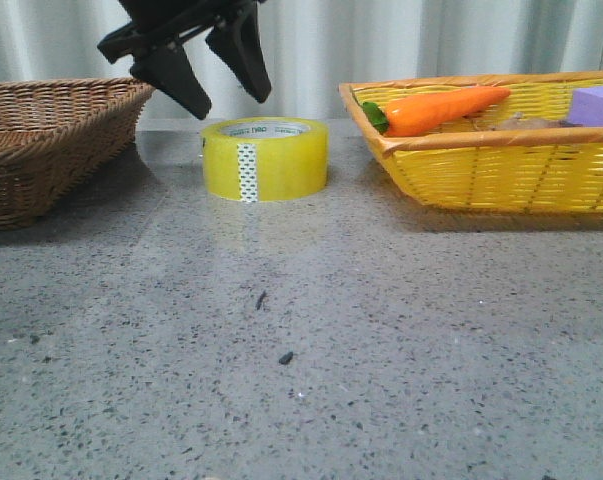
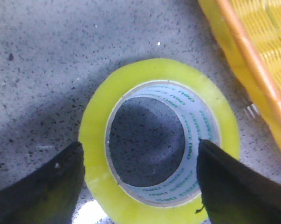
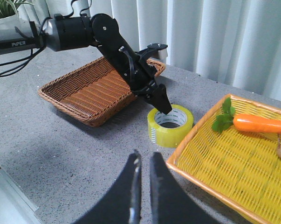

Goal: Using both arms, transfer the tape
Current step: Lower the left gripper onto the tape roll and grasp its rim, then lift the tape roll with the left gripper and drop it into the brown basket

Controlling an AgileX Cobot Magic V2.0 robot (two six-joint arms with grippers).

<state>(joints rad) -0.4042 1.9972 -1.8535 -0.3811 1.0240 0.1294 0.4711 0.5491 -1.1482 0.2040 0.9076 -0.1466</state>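
Observation:
The tape (image 1: 265,160) is a wide yellow roll with a white core. It lies flat on the grey table, between the two baskets. My left gripper (image 1: 229,100) is open and hovers just above it, touching nothing. In the left wrist view the roll (image 2: 96,140) lies below the gripper (image 2: 140,144), one fingertip over its outer edge and the other over the core's far side. The right wrist view shows the roll (image 3: 170,126) under the left gripper (image 3: 161,105). My right gripper (image 3: 143,156) is shut and empty, above the table short of the roll.
A brown wicker basket (image 1: 51,140) stands left of the tape. A yellow basket (image 1: 501,170) stands to its right, holding an orange carrot (image 1: 446,108) and a purple block (image 1: 596,103). The yellow basket's rim (image 2: 252,60) is close beside the roll.

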